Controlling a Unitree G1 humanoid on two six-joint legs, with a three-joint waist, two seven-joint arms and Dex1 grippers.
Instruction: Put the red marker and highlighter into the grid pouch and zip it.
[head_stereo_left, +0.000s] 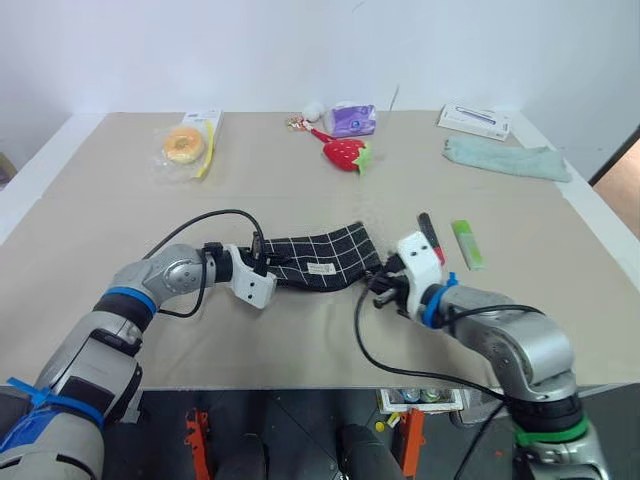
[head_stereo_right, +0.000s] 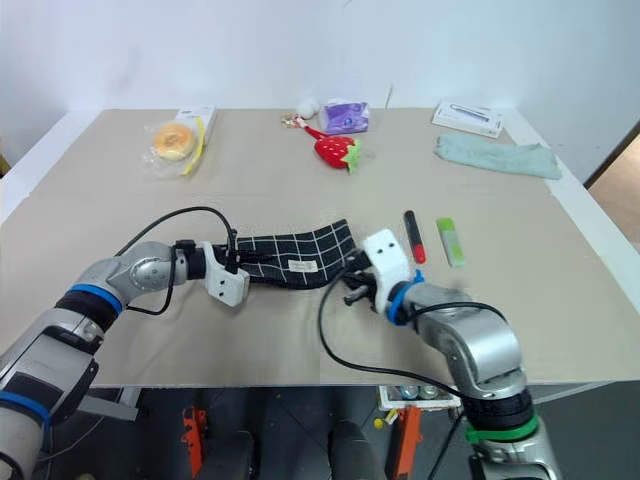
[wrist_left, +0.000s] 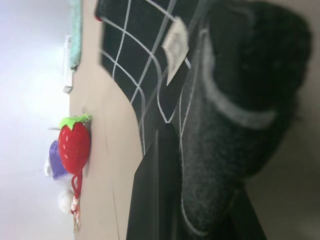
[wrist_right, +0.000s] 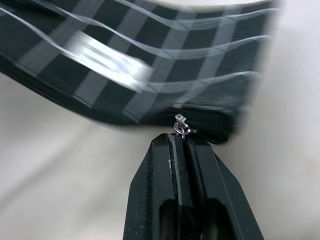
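Black fabric grid pouch (head_stereo_left: 325, 257) with white lines: table centre, left end hidden in the left gripper (head_stereo_left: 262, 262), clamped on it. Right gripper (wrist_right: 184, 142): fingers together, tips at the metal zipper slider (wrist_right: 180, 125), visible only in the wrist view; hold uncertain. Black red-capped marker (head_stereo_right: 412, 236) and light-green highlighter (head_stereo_right: 450, 241): just right of the pouch, apart. Bare beige table (head_stereo_left: 100, 220) to the left.

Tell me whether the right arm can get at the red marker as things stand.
Probably yes, but not right now: the red marker lies bare on the table just beyond the right gripper, nothing between them. That gripper is shut on the zipper pull of the grid pouch and must release first.
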